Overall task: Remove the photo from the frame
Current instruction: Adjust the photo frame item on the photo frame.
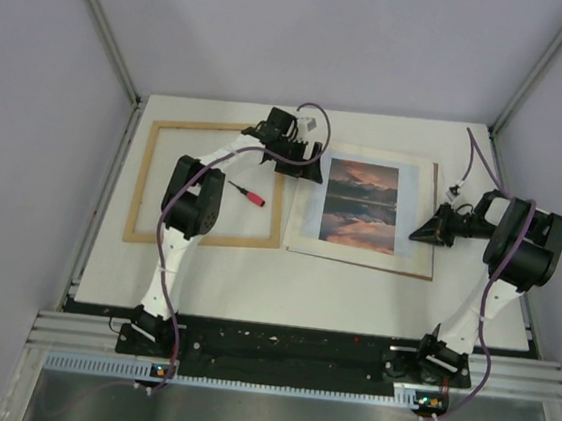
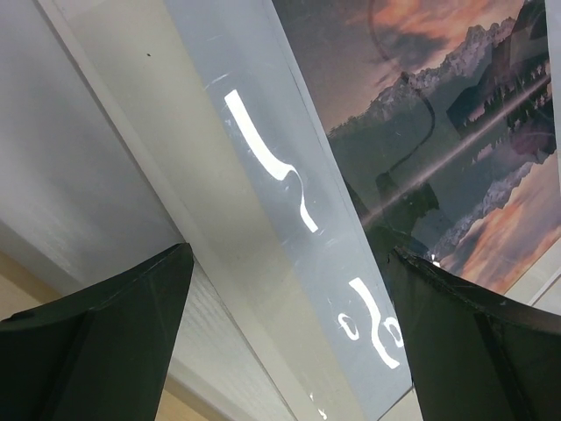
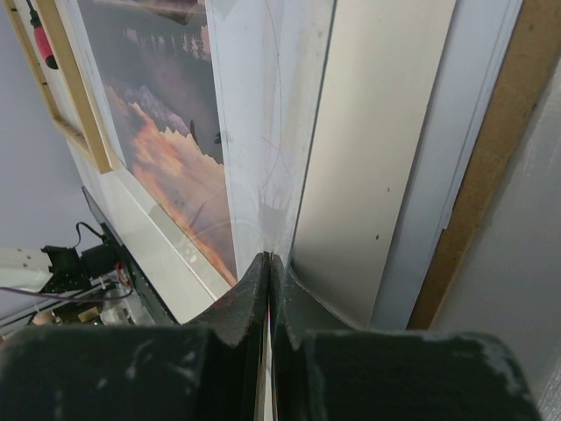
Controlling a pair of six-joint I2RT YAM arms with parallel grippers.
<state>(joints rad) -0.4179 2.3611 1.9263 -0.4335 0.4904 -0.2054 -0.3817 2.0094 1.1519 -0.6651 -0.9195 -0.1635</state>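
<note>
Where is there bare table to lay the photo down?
The table strip on the near side of the frame and photo is bare. Inside the frame lies only a screwdriver. Crowded: the photo's sides, at the left gripper and right gripper.

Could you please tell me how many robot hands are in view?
2. The left hand is open over the upper-left corner of the photo; the right hand is shut at the photo's right edge. Neither is hidden.

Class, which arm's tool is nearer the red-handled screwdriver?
Left. The left tool hovers just right of the screwdriver, at the left edge of the photo; the right tool is across the photo, at its right edge.
</note>
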